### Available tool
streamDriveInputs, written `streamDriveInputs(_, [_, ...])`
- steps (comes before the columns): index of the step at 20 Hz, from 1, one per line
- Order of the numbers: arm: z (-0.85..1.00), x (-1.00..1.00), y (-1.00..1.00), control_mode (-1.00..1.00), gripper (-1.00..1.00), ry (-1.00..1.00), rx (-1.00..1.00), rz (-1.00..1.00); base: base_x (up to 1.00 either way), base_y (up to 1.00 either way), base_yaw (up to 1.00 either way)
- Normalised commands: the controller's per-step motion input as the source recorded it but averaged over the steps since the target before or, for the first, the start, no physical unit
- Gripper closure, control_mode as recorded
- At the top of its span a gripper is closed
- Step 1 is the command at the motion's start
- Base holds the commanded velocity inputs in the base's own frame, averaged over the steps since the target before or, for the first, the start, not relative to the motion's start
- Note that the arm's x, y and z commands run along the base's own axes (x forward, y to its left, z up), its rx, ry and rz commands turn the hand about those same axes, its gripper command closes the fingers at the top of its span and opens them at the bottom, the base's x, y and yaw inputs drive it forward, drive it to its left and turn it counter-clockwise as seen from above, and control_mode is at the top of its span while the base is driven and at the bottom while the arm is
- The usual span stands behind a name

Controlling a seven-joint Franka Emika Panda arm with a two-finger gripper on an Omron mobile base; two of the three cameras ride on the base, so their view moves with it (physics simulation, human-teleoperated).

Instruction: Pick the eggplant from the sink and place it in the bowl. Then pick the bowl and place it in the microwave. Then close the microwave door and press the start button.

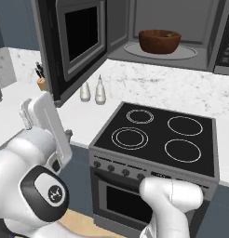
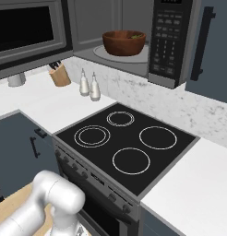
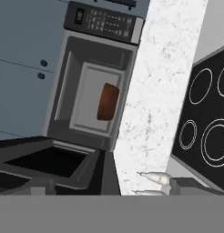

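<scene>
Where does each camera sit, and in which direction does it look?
Left base view: behind the arm's left, looking down over the stove to the open microwave; white arm links show.
Right base view: behind its right, same stove and bowl; a white arm link at lower left.
Hand view: rolled sideways, facing the microwave door.
All share the bowl.

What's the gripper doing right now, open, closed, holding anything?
Gripper: open, holding nothing. The bowl already sits inside the microwave, whose door is open.
</scene>
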Motion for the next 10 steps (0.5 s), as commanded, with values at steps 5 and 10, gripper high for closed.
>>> streamDriveInputs(5, [-0.12,0.61,0.41,-1.0,-1.0,-0.02,0.0,-0.04,0.0,0.0,0.0])
streamDriveInputs(10, [-0.36,0.64,0.37,-1.0,-1.0,-0.04,0.0,-0.01,0.0,0.0,0.0])
